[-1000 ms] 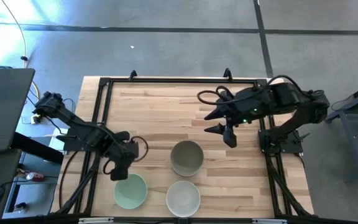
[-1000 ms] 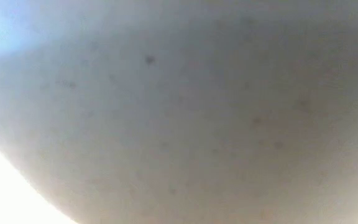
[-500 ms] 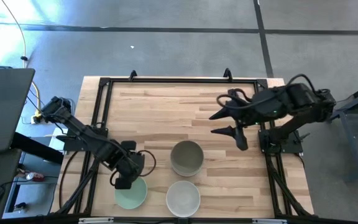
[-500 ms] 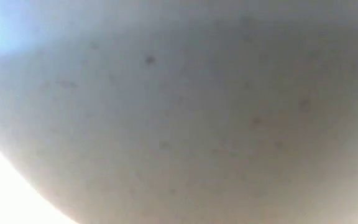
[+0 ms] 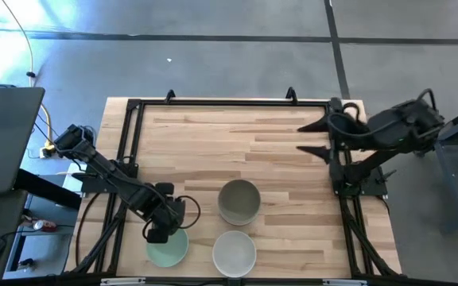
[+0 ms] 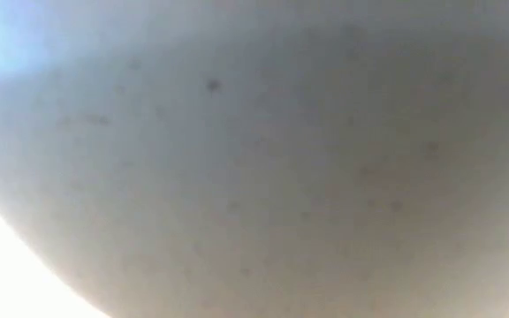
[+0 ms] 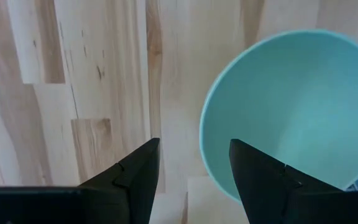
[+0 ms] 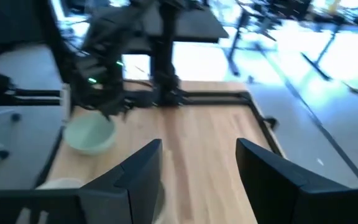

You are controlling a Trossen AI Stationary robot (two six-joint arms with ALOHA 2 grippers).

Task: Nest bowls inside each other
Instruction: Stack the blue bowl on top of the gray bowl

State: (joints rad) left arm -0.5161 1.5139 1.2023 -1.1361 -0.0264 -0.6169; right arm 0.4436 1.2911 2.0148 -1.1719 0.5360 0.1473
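Observation:
A pale mint green bowl (image 5: pixel 169 246) stands on the table near its front edge. A white bowl (image 5: pixel 234 253) sits to its right and a grey-green bowl (image 5: pixel 238 201) just behind that. My left gripper (image 5: pixel 157 232) points down, open, over the mint bowl's far left rim (image 7: pixel 211 118). One finger (image 7: pixel 263 177) hangs over the bowl's inside and the other (image 7: pixel 135 177) over the wood outside; neither touches. My right gripper (image 5: pixel 300 138) is open and raised near the table's far right corner, holding nothing.
A black frame (image 5: pixel 213 103) runs round the wooden table top. The low view is filled by a pale curved surface (image 6: pixel 254 159) close to the camera. A large dark grey panel sits off the table's left side. Bare wood (image 5: pixel 213 151) lies behind the bowls.
My left gripper has sunk and gone toward the near edge, ending over the mint bowl's rim. My right gripper has drawn back from above the table's middle toward the right edge, rising and turning. The bowls have stayed where they were.

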